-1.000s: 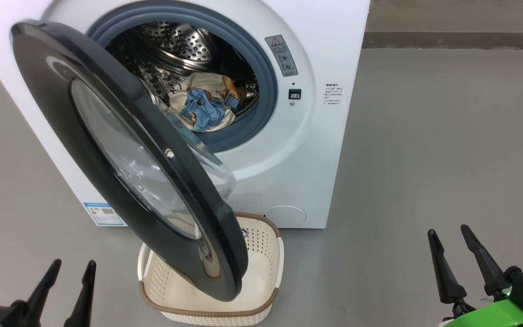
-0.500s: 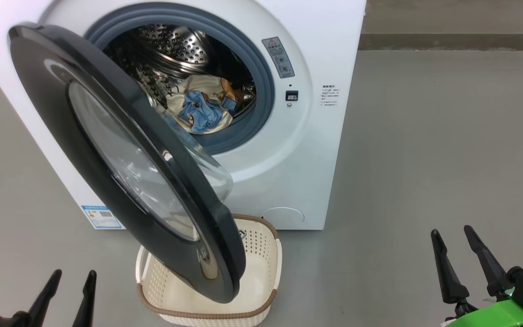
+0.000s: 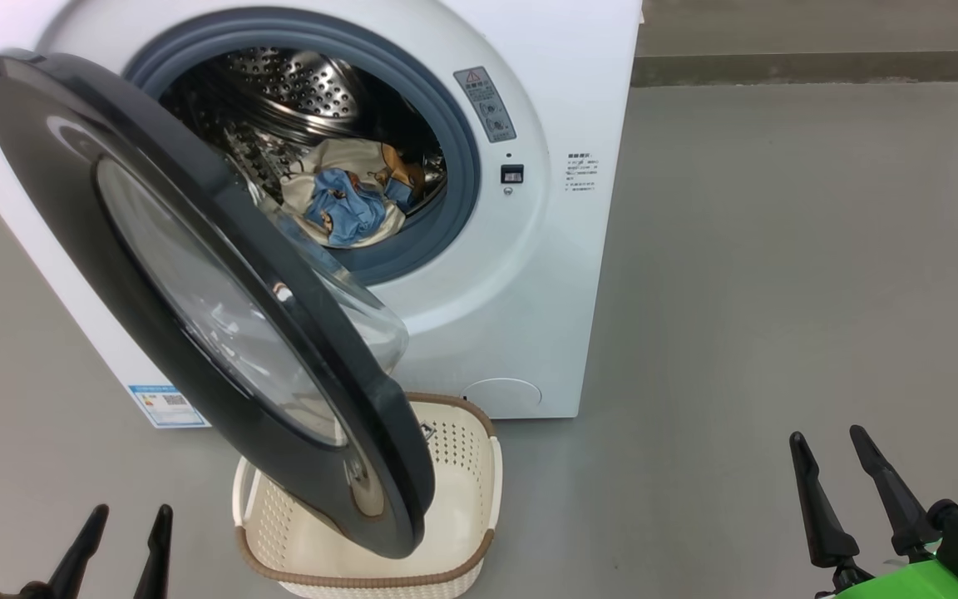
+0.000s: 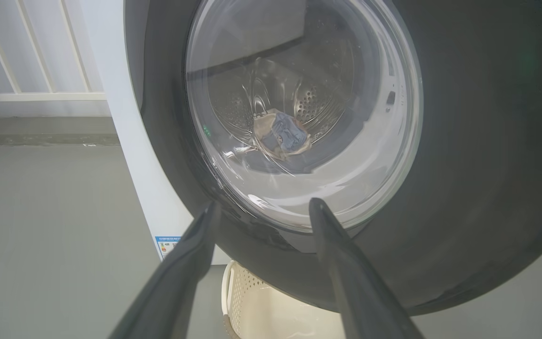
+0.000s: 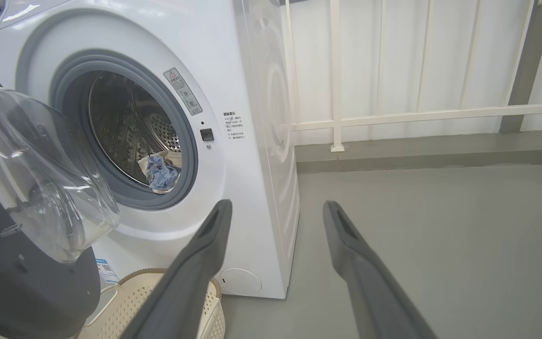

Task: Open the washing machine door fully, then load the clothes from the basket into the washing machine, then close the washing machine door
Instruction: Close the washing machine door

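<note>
The white washing machine stands with its round black door swung out to the left over the basket. The clothes, cream and light blue, lie in the steel drum; through the door glass they show as a small heap. The cream basket sits on the floor under the door, with nothing visible in the part that shows. My left gripper is open, low left, just short of the door. My right gripper is open, low right, well clear of the machine.
Grey floor spreads to the right of the machine. A low kerb and white railing run behind it. The door's clear glass dome juts toward the drum opening.
The whole picture has shifted left and slightly down, so the camera has moved. Both grippers sit a little lower in the head view. Door, clothes and basket hold their places relative to each other.
</note>
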### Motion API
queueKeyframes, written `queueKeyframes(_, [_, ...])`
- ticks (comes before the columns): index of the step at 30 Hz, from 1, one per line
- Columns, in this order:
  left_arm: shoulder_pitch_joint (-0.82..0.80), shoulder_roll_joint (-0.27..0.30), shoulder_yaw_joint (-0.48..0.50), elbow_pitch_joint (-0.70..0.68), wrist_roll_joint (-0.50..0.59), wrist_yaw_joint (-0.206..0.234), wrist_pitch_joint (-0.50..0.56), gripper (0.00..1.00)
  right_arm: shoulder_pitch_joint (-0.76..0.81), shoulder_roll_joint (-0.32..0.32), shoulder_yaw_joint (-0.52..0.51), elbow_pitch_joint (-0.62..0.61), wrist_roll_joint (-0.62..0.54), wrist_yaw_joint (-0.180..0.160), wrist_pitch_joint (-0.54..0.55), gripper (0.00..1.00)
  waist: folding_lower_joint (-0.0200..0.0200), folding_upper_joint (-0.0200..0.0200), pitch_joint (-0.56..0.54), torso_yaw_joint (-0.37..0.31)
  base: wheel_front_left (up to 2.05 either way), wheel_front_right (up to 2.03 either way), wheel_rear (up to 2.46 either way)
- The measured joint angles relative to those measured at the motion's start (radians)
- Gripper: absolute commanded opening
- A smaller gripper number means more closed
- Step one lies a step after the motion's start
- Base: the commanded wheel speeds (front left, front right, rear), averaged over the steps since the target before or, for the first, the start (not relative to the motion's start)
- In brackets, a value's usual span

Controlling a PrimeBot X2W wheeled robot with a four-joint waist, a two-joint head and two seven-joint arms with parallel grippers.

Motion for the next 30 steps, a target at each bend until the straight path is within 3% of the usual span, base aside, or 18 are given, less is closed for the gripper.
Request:
queueKeyframes(9, [0.000, -0.002, -0.003, 0.000, 0.007, 0.000, 0.000, 1.00, 0.000, 0.000, -0.003, 0.004, 0.000, 0.000, 0.000, 1.00, 0.0000, 0.0000, 0.004, 0.002, 0.00, 0.00, 0.00])
queueKeyframes(10, [0.000, -0.002, -0.004, 0.000, 0.007, 0.000, 0.000, 1.00, 0.000, -0.001, -0.002, 0.004, 0.000, 0.000, 0.000, 0.70, 0.0000, 0.0000, 0.005, 0.004, 0.00, 0.00, 0.00])
queueKeyframes(11, [0.000, -0.002, -0.006, 0.000, 0.007, 0.000, 0.000, 1.00, 0.000, -0.001, 0.001, 0.004, -0.001, 0.000, 0.000, 0.70, 0.0000, 0.0000, 0.004, 0.006, 0.00, 0.00, 0.00])
queueKeyframes(12, [0.000, -0.002, -0.006, -0.001, 0.007, 0.000, 0.000, 1.00, -0.001, -0.001, 0.003, 0.003, -0.001, 0.000, 0.000, 0.42, 0.0000, 0.0000, 0.004, 0.008, 0.00, 0.00, 0.00])
queueKeyframes(14, [0.000, -0.003, -0.006, -0.006, 0.007, 0.000, 0.000, 1.00, -0.004, -0.003, 0.010, 0.000, -0.001, 0.000, 0.000, 0.00, 0.0000, 0.0000, 0.003, 0.013, 0.00, 0.00, 0.00])
queueKeyframes(30, [0.005, -0.025, 0.004, -0.043, 0.045, 0.000, 0.000, 1.00, -0.188, -0.019, 0.150, -0.160, -0.004, 0.000, 0.000, 0.00, 0.0000, 0.0000, -0.006, 0.068, 0.00, 0.00, 0.00])
